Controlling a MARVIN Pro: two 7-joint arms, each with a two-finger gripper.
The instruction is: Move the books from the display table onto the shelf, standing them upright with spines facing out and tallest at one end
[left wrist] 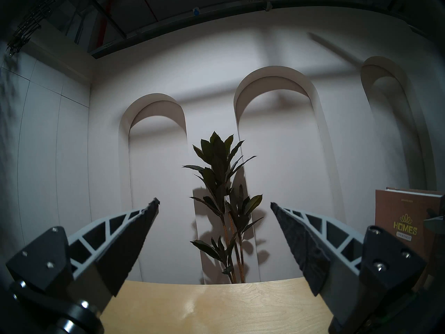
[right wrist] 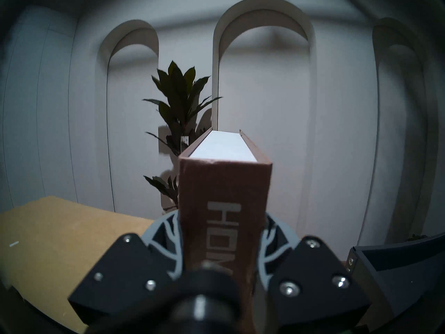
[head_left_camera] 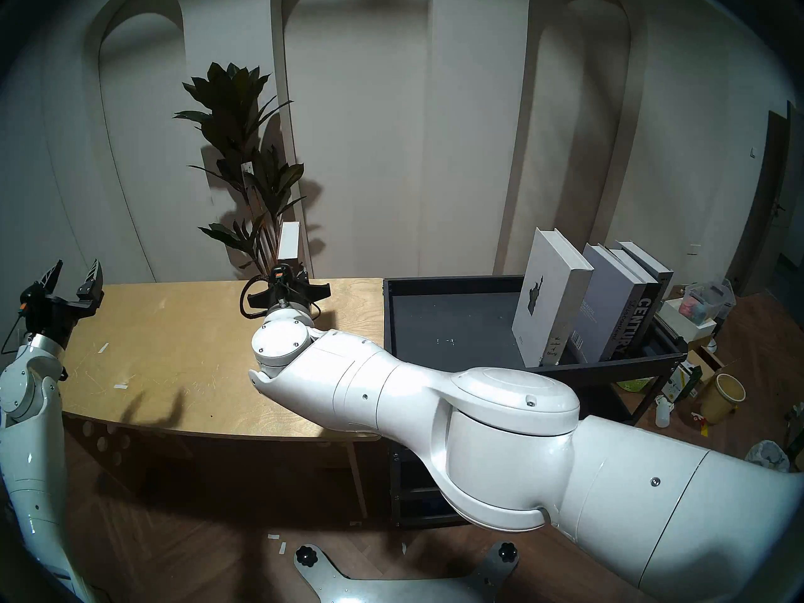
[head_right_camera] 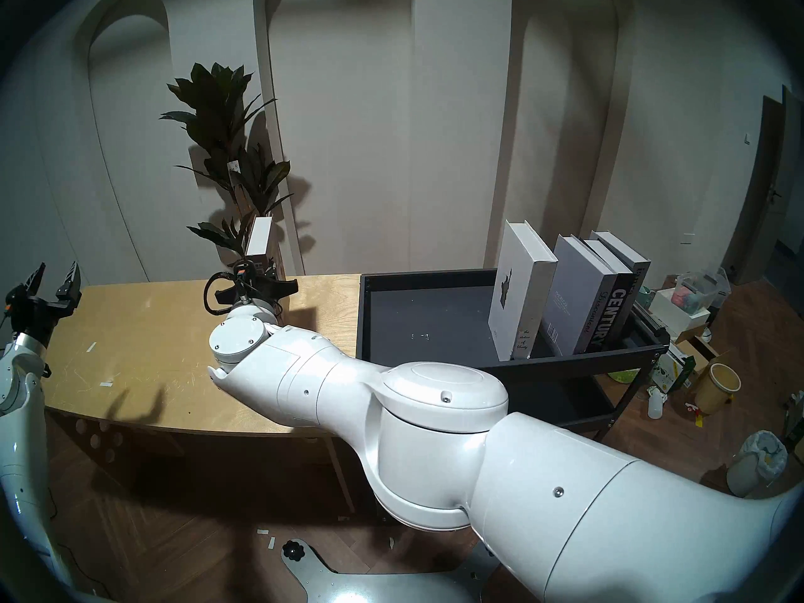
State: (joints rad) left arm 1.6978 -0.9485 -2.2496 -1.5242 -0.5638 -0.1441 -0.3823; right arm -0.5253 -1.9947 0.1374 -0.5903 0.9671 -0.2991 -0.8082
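The last book, brown "HOMES" (right wrist: pixel 224 205), was held upright, clamped in the right gripper (right wrist: pixel 220 239) at frame centre above the display table (head_left_camera: pixel 174 349). The left gripper (head_left_camera: pixel 72 280) stood wide and empty at far left. Carrying rightward to the shelf (head_left_camera: pixel 452 328), beside the four standing books (head_left_camera: pixel 600 302), was judged next.

brown book (left wrist: pixel 402 227): "HOMES" | black book (head_left_camera: pixel 636 323) spine: "CENTURY"

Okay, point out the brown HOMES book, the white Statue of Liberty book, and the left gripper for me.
brown HOMES book (right wrist: pixel 224 205): right wrist view, on its spine.
white Statue of Liberty book (head_left_camera: pixel 537 302): head left view, front cover.
left gripper (head_left_camera: pixel 74 272): head left view, between the open fingertips.
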